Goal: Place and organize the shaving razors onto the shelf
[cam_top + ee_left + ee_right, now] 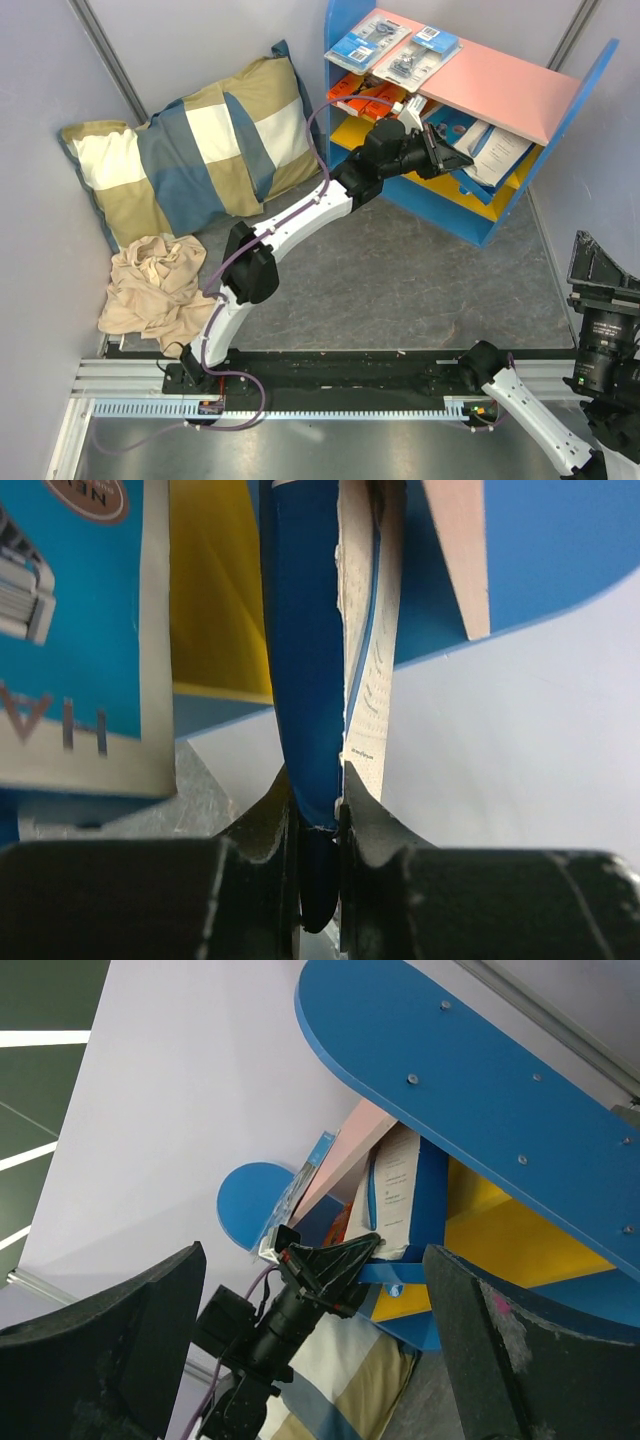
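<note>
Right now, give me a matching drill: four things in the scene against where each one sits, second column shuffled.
1. clear-blister razor packs on light-blue cards
2. orange razor boxes
3. blue-and-white razor box
4. crumpled beige cloth

A. pinched between the left arm's fingers
B. on the grey table, next to the checked pillow
C. on the pink top board
D. tucked just under that pink board

Pairs: 1-C, 2-D, 3-A, 4-B.
</note>
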`<state>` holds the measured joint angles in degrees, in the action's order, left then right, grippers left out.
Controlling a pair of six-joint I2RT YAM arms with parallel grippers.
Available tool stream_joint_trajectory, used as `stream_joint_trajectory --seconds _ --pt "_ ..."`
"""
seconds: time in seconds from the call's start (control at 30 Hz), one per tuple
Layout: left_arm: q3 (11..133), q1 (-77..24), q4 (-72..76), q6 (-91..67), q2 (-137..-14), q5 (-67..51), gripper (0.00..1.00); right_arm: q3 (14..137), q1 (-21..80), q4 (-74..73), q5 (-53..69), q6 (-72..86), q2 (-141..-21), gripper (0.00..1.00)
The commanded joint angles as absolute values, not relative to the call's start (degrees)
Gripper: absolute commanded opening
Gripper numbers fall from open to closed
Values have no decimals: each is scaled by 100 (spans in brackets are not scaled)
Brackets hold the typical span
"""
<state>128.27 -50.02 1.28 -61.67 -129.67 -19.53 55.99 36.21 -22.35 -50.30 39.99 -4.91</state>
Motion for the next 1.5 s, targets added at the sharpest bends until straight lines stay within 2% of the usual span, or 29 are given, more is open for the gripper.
stream_joint_trajectory --seconds 0.0,0.27,0.37,0.47,0.53,0.67,0.77,0.97,1.2,1.47 --pt "13666 -5080 132 -6390 -13350 -1960 11 5801 3665 -2347 -5203 3806 -396 98" --pt "13895 -5159 97 -6434 -13631 -1837 20 5862 3700 -2452 -5238 3797 -352 98" --pt "13896 -5150 53 -6407 -13641 -1811 30 5871 3700 -2478 -5238 3823 -352 98" --pt "13896 -5159 35 -6363 -13606 -1828 48 5871 3700 -2505 -5229 3841 -343 98" --pt "13887 -5150 -122 -6302 -13579 -1854 54 5854 3691 -2522 -5238 3858 -325 98" --pt "13755 -5159 -184 -6223 -13448 -1925 73 5836 3700 -2558 -5230 3911 -308 98" --pt "13632 -5168 -272 -6056 -13290 -1942 80 5845 3691 -2566 -5229 3911 -308 98" --pt "13386 -5168 -343 -5819 -13052 -1899 82 5827 3700 -2593 -5046 3920 -360 98" --pt "13780 -5150 -299 -5766 -13131 -1960 84 6020 3744 -2654 -4589 3771 -791 98" --pt "13904 -5150 -255 -5660 -12999 -1881 91 5880 3753 -2716 -4526 3718 -1027 98"
